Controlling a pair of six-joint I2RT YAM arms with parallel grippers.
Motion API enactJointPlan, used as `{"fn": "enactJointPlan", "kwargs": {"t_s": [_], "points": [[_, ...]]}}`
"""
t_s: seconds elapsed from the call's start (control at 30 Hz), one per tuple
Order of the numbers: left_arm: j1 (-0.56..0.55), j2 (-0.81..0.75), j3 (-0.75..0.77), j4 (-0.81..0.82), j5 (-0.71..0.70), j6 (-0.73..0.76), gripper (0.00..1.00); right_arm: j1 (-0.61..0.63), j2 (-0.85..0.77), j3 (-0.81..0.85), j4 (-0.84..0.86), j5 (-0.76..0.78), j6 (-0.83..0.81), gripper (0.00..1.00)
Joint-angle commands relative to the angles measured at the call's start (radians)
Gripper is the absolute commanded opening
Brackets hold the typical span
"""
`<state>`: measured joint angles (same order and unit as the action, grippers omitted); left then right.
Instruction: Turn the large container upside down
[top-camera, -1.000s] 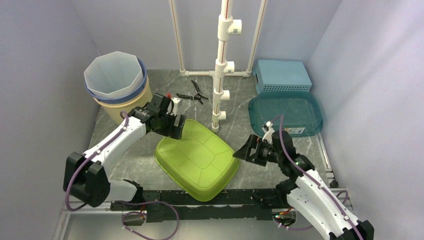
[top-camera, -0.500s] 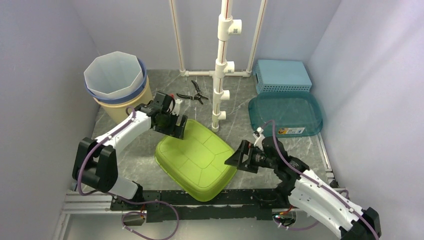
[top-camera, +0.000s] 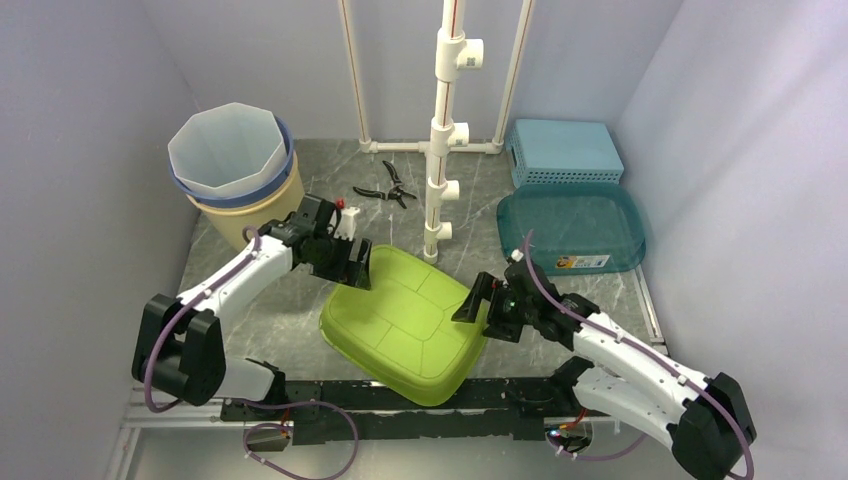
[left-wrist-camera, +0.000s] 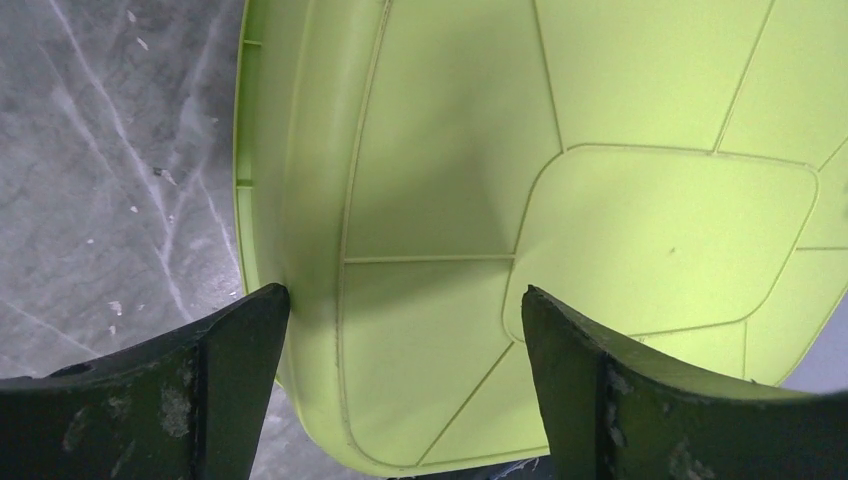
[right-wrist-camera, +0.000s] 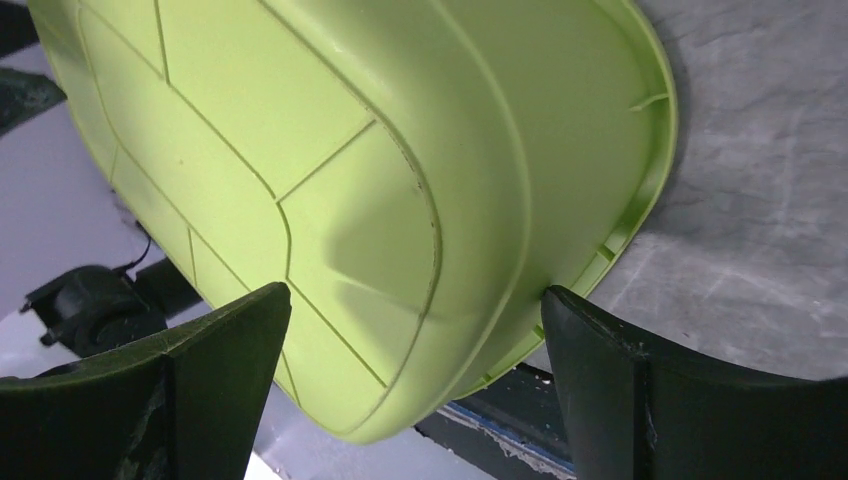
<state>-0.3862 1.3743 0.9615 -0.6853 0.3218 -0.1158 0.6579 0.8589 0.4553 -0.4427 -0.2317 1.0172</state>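
Large container (top-camera: 400, 325) mid-frame, base up; w/ left gripper (top-camera: 355, 267) & right gripper (top-camera: 472, 300) both spread, move down toward it, no rim snag.

Bright even overhead light, soft shadows on the green container (left-wrist-camera: 430, 200), wrist-view jaws dark, slightly blurred

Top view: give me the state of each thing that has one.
tub, bottom up, rim down.
left gripper, open, over the tub's far-left rim.
right gripper, open, at the tub's right side.
buckets, nested, upright.
pliers, lying flat.
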Motion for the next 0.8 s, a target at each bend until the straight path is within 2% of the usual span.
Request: {"fn": "enactJointPlan", "kwargs": {"t_s": [0.0, 0.2, 0.33, 0.63, 0.77], "points": [[-0.013, -0.048, -0.082, 0.077, 0.228, -0.108, 0.89, 0.003, 0.022, 0.118, 0.05, 0.08, 0.014, 1.0], [-0.02, -0.118, -0.211, 0.22, 0.311, -0.279, 0.84, -0.038, 0.09, 0.181, 0.039, 0.051, -0.04, 1.0], [-0.065, -0.181, -0.257, 0.263, 0.331, -0.34, 0.84, -0.092, 0.096, 0.213, 0.023, 0.03, -0.088, 1.0], [-0.265, -0.236, -0.3, 0.326, 0.21, -0.502, 0.83, -0.234, 0.138, 0.215, 0.058, -0.1, -0.152, 1.0], [-0.361, -0.238, -0.308, 0.374, 0.14, -0.568, 0.83, -0.281, 0.147, 0.18, 0.156, -0.2, -0.183, 1.0]]}}
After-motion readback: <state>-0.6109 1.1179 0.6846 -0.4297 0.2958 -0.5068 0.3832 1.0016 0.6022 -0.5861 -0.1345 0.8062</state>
